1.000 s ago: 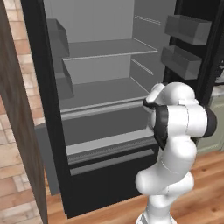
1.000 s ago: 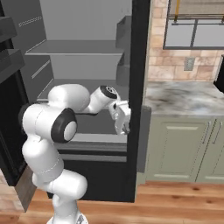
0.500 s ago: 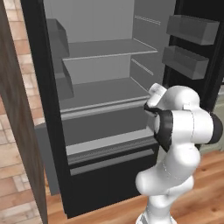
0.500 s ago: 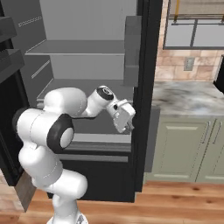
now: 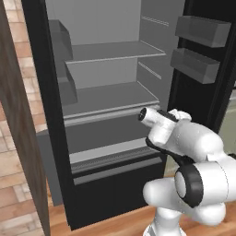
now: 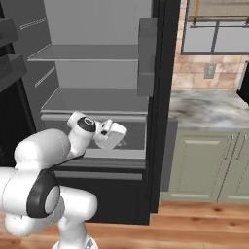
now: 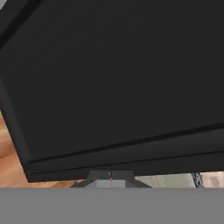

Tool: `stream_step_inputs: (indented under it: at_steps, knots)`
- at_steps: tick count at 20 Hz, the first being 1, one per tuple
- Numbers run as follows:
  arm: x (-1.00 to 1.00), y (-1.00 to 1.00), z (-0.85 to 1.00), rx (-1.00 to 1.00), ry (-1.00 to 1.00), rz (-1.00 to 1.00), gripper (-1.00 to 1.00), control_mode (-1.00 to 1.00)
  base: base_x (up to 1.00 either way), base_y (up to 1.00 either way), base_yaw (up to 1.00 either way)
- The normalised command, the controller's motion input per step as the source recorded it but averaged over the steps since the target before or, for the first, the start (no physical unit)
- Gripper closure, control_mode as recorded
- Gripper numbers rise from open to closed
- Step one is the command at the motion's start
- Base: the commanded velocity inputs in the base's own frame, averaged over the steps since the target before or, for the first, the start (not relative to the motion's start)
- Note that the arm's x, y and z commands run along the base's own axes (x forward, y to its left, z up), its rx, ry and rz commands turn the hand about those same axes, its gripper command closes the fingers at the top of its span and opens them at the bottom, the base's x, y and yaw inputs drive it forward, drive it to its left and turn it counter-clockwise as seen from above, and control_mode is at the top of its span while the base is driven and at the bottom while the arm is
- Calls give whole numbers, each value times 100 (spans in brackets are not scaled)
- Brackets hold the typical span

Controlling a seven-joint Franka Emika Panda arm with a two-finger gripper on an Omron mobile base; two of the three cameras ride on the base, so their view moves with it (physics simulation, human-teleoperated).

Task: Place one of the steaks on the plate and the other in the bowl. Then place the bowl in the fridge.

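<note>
Since the earlier frame the arm has shifted, placing the open fridge directly ahead of the gripper, whose jaws are fully closed and empty; swing clear of its door edge.

I see the tall black fridge with a smooth, slightly satin casing, and inside it flat matt grey plastic-looking shelves and walls. Its door bins are the same dull grey. Left of the fridge, a dark brown wood-grained panel stands before rough-looking pale brick. Right of the fridge I see a polished grey marbled stone counter, sage green painted cabinet doors with thin metal handles, and below them a warm glossy wooden plank floor. My arm's white shell looks smooth glossy plastic.
</note>
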Motion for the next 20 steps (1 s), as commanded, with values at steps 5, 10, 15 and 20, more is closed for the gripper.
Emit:
stream_step_inputs:
  at_steps: [5, 10, 15, 20]
  knots:
    - [0, 74, 0, 0, -13, 66, 100, -100, 0, 0, 0]
    - [-16, 71, 0, 0, 0, 61, 100, -100, 0, 0, 0]
    - [-21, 61, 15, 8, 13, 50, 100, -100, 0, 0, 0]
    - [-19, 45, 5, 10, 29, 40, 100, -100, 0, 0, 0]
